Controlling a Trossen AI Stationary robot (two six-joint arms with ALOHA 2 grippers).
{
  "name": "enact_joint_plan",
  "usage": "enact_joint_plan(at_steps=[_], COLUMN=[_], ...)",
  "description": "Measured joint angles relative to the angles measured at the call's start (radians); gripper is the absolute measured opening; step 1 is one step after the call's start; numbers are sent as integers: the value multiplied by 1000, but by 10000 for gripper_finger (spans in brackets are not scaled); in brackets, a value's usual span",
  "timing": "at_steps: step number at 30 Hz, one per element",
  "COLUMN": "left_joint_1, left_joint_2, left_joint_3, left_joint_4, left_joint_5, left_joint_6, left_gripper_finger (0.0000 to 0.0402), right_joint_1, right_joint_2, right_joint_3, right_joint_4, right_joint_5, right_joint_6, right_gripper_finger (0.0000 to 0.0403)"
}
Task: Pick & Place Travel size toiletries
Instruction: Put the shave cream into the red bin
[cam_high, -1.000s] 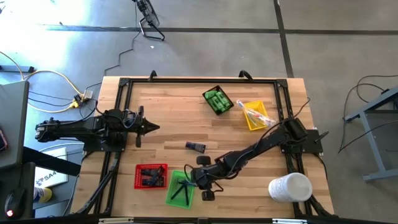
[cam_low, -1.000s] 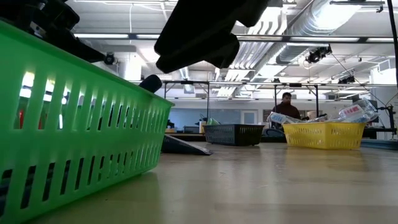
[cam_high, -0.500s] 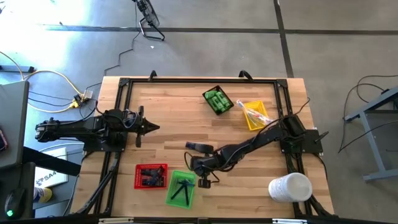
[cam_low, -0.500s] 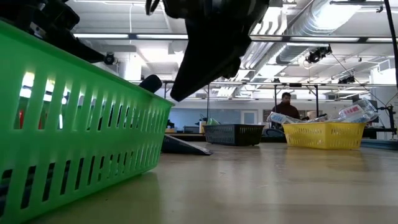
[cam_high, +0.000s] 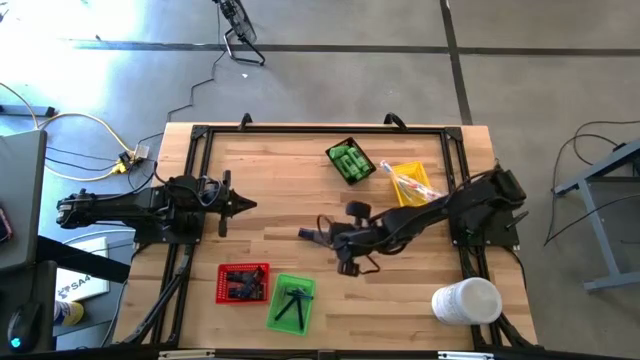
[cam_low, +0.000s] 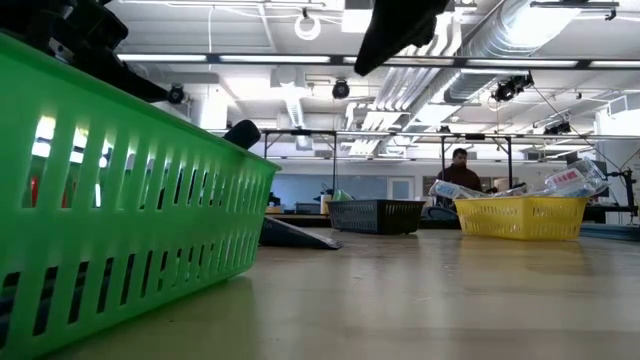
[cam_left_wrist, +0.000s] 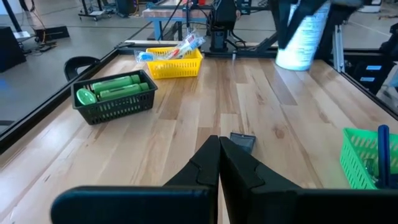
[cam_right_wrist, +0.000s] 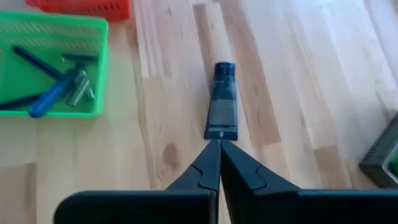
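Closed right gripper over a dark flat packet on a butcher-block table

Pale wooden planks in a dark metal frame, polished concrete floor around. Slotted plastic green tray (cam_high: 291, 302) at lower centre. The dark flat packet (cam_right_wrist: 222, 101), capped and oblong, lies mid-frame just beyond the right gripper (cam_right_wrist: 219, 145), fingers pressed together, empty. Left gripper (cam_high: 245, 205) at centre-left, likewise closed.

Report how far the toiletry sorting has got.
Mostly done: green bottles fill the black tray, wrapped sticks the yellow tray, dark packets the red tray, thin pieces the green tray. In hand: nothing; the right tool is shut just short of the last dark packet. Left: tray it. The left tool waits, shut.
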Motion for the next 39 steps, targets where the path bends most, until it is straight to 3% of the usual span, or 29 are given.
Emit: enact_joint_plan(at_steps=[6,15,24,39], left_joint_1=[0,0,0,0], left_joint_2=[1,1,1,1], left_joint_3=[0,0,0,0], left_joint_4=[-2,-17,-22,-47], left_joint_5=[1,2,5,4], left_joint_6=[0,0,19,18], left_gripper_finger=[3,3,3,3], right_joint_1=[-6,-33,-96,-236], right_joint_2=[-59,-152,-360,-780], right_joint_3=[-88,-344,-630,-932], right_joint_4=[33,170,519,604], right_joint_5=[23,2,-89,-157], right_joint_6=[6,93,-81,-217], right_gripper_finger=[3,3,3,3])
